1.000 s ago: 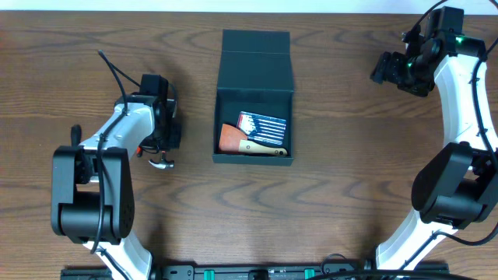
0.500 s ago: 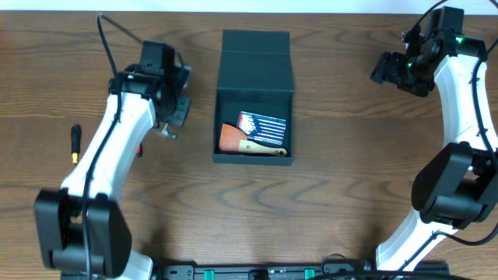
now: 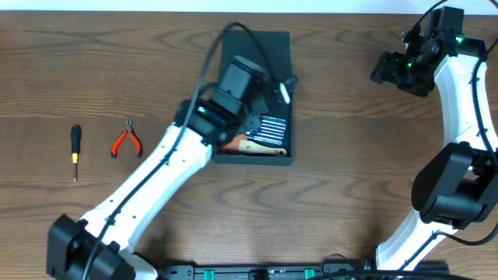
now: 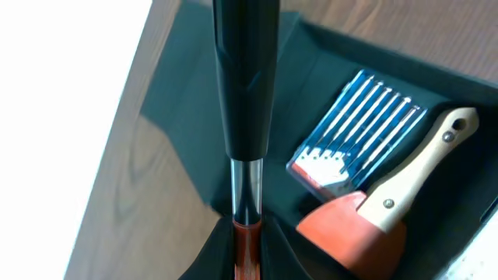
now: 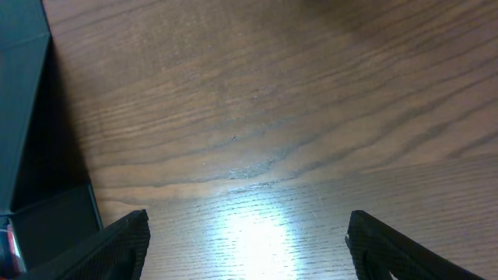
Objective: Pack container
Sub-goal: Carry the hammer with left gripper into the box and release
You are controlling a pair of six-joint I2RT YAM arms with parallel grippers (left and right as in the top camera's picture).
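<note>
Container: the dark box [image 3: 274, 47] sits on the worktop [image 3: 350, 194] at its middle and toward the far edge. Its flap lid is thrown back away from the robot, so the well is open from above.
Already inside: a blue packet of thin metal rods [image 4: 362, 128] lies flat against the right wall. A scraper [image 4: 387, 204] with a pale wooden handle and an orange blade lies beside it, toward the near wall. Both lie flat, which leaves bare floor on the left for another piece.
Left gripper: the left gripper [image 4: 246, 253] hangs over that open well, clamped on a black-handled tool [image 4: 247, 70] by its metal shaft. The handle points out ahead over the bare floor. I judge this is a carry lined up for a drop into the free side.
Right gripper: the right gripper [image 5: 249, 237] is spread wide and holds nothing. It is parked over bare wood, well off to the right of the box, probably to keep clear of the working arm.
Waiting outside: red-handled pliers [image 3: 126, 138] and a small screwdriver [image 3: 75, 152] lie side by side far to the left, well apart from the box. They look like the next items to fetch.
Writing: no brand or label can be read. The packet has white marks at one end, too small to make out, and the box is plain.
</note>
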